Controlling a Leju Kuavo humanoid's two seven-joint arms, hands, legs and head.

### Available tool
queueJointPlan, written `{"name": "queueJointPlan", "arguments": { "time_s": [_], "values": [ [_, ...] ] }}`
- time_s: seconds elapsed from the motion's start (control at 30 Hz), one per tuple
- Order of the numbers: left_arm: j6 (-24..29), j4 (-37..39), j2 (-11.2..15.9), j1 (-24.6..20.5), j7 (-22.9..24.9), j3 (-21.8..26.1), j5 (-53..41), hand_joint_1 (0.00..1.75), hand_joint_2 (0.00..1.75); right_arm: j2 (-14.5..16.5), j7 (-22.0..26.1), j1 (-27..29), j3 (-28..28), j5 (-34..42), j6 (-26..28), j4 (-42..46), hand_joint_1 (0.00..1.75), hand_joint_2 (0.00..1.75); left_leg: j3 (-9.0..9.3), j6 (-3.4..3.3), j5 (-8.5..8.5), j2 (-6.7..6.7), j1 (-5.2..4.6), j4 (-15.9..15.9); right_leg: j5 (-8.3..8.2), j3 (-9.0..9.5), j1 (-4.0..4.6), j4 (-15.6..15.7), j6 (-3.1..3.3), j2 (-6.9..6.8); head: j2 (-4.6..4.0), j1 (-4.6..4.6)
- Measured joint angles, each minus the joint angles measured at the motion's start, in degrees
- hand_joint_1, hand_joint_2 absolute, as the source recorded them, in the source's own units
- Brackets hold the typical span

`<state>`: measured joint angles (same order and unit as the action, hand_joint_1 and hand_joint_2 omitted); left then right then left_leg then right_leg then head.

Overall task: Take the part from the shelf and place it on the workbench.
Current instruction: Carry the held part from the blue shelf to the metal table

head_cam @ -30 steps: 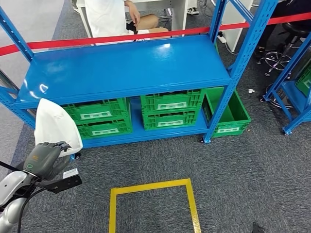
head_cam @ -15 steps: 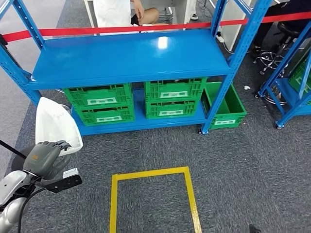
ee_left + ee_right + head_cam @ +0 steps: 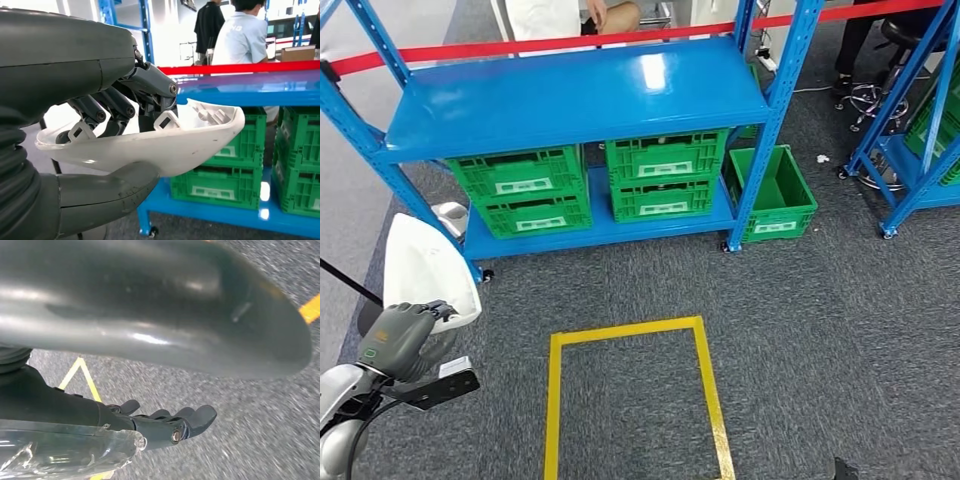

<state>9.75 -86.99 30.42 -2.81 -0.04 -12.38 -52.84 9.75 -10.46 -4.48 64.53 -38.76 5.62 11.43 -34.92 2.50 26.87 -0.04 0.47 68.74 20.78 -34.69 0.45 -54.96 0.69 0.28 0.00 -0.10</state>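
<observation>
The white part (image 3: 426, 268) sits at lower left of the head view, gripped in the left hand (image 3: 399, 338), fingers (image 3: 113, 102) inside and thumb beneath. The right hand (image 3: 166, 422) hangs open, holding nothing. The part is off the blue shelf (image 3: 576, 95) above; placing it on a workbench remains.

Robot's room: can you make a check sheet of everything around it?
Surface: grey carpet with yellow taped square.
Job's things: white curved plastic part, held by left hand.
Clutter: green plastic crates under blue metal shelf; one green crate on the floor.
Hands: left hand grips the part; right hand holds nothing, fingers straight.
Cables: black cable beside left arm.
Surroundings: red tape, seated person.
</observation>
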Motion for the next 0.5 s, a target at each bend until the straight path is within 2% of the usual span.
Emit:
{"name": "queueJointPlan", "arguments": {
  "time_s": [0.03,0.1,0.13,0.17,0.2,0.23,0.27,0.3,0.33,0.37,0.4,0.43,0.47,0.5],
  "values": [
    [0.0,0.0,0.2,-0.1,-0.2,0.1,0.2,1.75,1.75,0.0,-0.2,0.0,0.0,0.3,-0.7,0.0,0.0,0.0,3.24,-0.29,-0.59,0.0,-0.11,-3.7,-0.63,-0.83,0.08,-0.2,-0.14,0.03,0.0,-0.01],
    [-0.1,-0.1,0.5,-0.8,-0.7,0.5,0.5,1.75,1.75,0.1,-0.5,-0.1,0.1,0.5,-1.5,0.0,0.0,0.0,9.71,-0.86,0.86,0.0,-0.37,-12.7,-1.95,-1.87,0.27,-0.4,-0.56,0.07,0.0,0.04],
    [-0.2,-0.1,0.6,-1.2,-0.9,0.6,0.5,1.75,1.75,0.1,-0.7,-0.2,0.1,0.5,-1.7,0.0,0.0,0.0,11.48,-1.09,1.72,-0.02,-0.52,-15.6,-2.72,-2.22,0.29,-0.3,-0.86,0.05,0.0,0.06],
    [-0.3,-0.1,0.6,-1.5,-1.0,0.7,0.6,1.75,1.75,0.1,-0.7,-0.1,0.1,0.5,-1.9,0.0,0.0,0.0,11.83,-1.35,1.89,-0.05,-0.58,-17.2,-3.54,-2.54,0.29,-0.1,-1.21,0.03,0.0,0.08],
    [-0.4,-0.1,0.6,-1.7,-1.1,0.6,0.6,1.75,1.75,0.1,-0.8,-0.1,0.1,0.5,-2.0,0.0,0.0,0.0,11.28,-1.64,1.53,-0.02,-0.55,-17.3,-3.99,-2.91,0.19,0.1,-1.56,0.05,0.0,0.07],
    [-0.4,0.0,0.6,-1.8,-1.1,0.6,0.6,1.75,1.75,0.1,-0.8,0.1,0.1,0.4,-2.0,0.0,0.0,0.0,10.56,-2.02,0.87,0.03,-0.49,-17.2,-3.2,-3.38,0.1,-0.3,-1.97,0.08,0.0,0.07],
    [-0.5,0.0,0.6,-1.8,-1.2,0.5,0.6,1.75,1.75,0.1,-0.8,0.2,0.1,0.3,-2.0,0.0,0.0,0.0,9.88,-2.39,0.15,0.1,-0.38,-17.3,-1.13,-3.93,0.04,-1.7,-2.36,0.11,0.0,0.13],
    [-0.6,0.0,0.5,-1.8,-1.2,0.4,0.6,1.75,1.75,0.1,-0.8,0.4,0.1,0.2,-2.0,0.0,0.0,0.0,9.08,-2.65,-0.6,0.16,-0.28,-17.2,2.11,-4.68,-0.1,-4.5,-2.72,0.12,0.0,0.22],
    [-0.6,0.0,0.5,-1.9,-1.3,0.3,0.6,1.75,1.75,0.2,-0.9,0.4,0.1,0.1,-2.0,0.0,0.0,0.0,8.18,-2.82,-1.35,0.15,-0.29,-17.2,5.65,-5.48,-0.19,-8.3,-3.06,0.09,0.0,0.31],
    [-0.6,0.0,0.6,-2.0,-1.3,0.3,0.6,1.75,1.75,0.2,-0.9,0.3,0.1,0.0,-2.0,0.0,0.0,0.0,7.25,-2.87,-2.05,0.16,-0.29,-17.2,8.19,-6.16,-0.29,-12.5,-3.31,0.06,0.0,0.39],
    [-0.6,0.0,0.6,-2.0,-1.4,0.3,0.6,1.75,1.75,0.2,-0.9,0.3,0.1,-0.1,-1.9,0.0,0.0,0.0,6.27,-2.83,-2.74,0.16,-0.29,-17.1,9.01,-6.63,-0.36,-16.2,-3.51,0.06,0.0,0.42],
    [-0.6,0.0,0.6,-2.1,-1.4,0.2,0.6,1.75,1.75,0.2,-0.9,0.2,0.1,-0.1,-1.9,0.0,0.0,0.0,5.28,-2.74,-3.4,0.17,-0.29,-17.0,7.82,-6.57,-0.42,-18.6,-3.64,0.07,0.0,0.43],
    [-0.6,0.1,0.6,-2.1,-1.4,0.1,0.6,1.75,1.75,0.2,-1.0,0.2,0.1,-0.1,-1.8,0.0,0.0,0.0,4.29,-2.59,-4.0,0.18,-0.26,-16.9,5.4,-5.81,-0.48,-19.4,-3.7,0.07,0.0,0.46],
    [-0.6,0.1,0.6,-2.1,-1.4,0.0,0.6,1.75,1.75,0.2,-1.1,0.2,0.1,-0.1,-1.8,0.0,0.0,0.0,3.4,-2.38,-4.61,0.18,-0.23,-16.7,2.99,-4.12,-0.56,-18.2,-3.72,0.07,0.0,0.46]
  ]
}}
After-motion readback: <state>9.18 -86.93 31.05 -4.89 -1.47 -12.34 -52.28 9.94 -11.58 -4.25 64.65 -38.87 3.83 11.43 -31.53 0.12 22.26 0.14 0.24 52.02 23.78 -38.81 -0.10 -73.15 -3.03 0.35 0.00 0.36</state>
